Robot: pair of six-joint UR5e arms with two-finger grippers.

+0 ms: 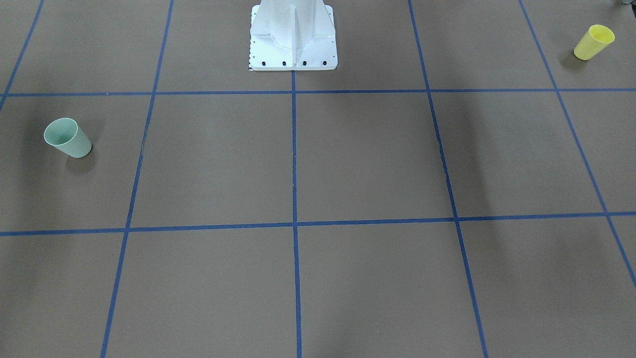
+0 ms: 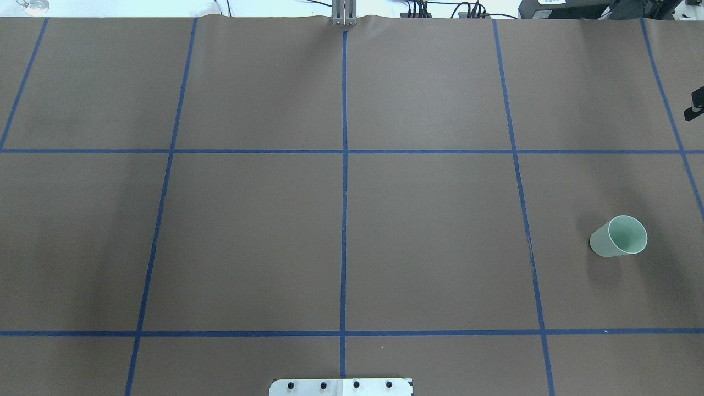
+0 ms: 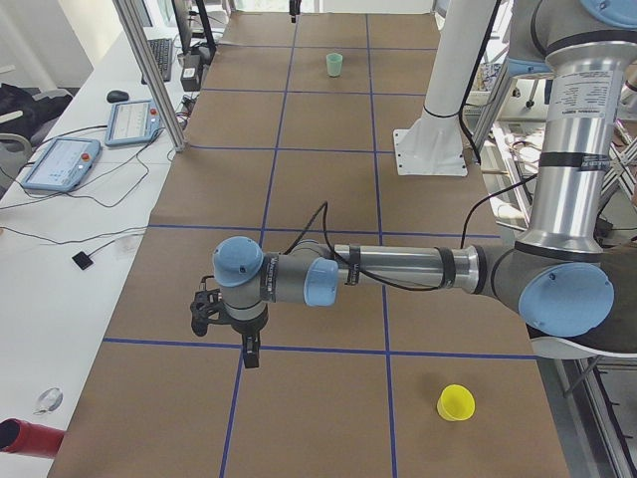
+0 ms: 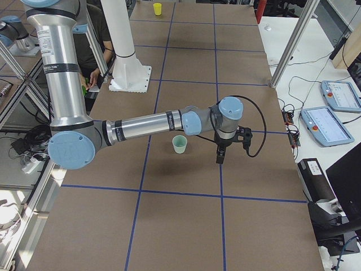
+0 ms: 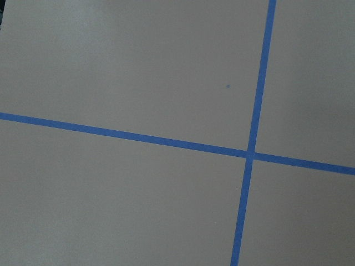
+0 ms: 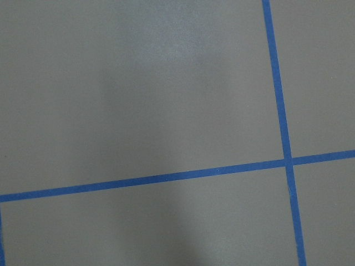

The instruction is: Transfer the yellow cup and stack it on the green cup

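Left hand, wide open, should drop squarely over the upright yellow cup near the worktop's left, robot-side corner, gripping gently.

**Silver tubes, blue caps**

The left arm and right arm are silver tubes with grey joints, pale blue caps and black bands. A black cable loops at each wrist. The left gripper and right gripper seem black, though small here. The white pedestal shows dark screws.

Brown table, blue tape grid, teach pendant
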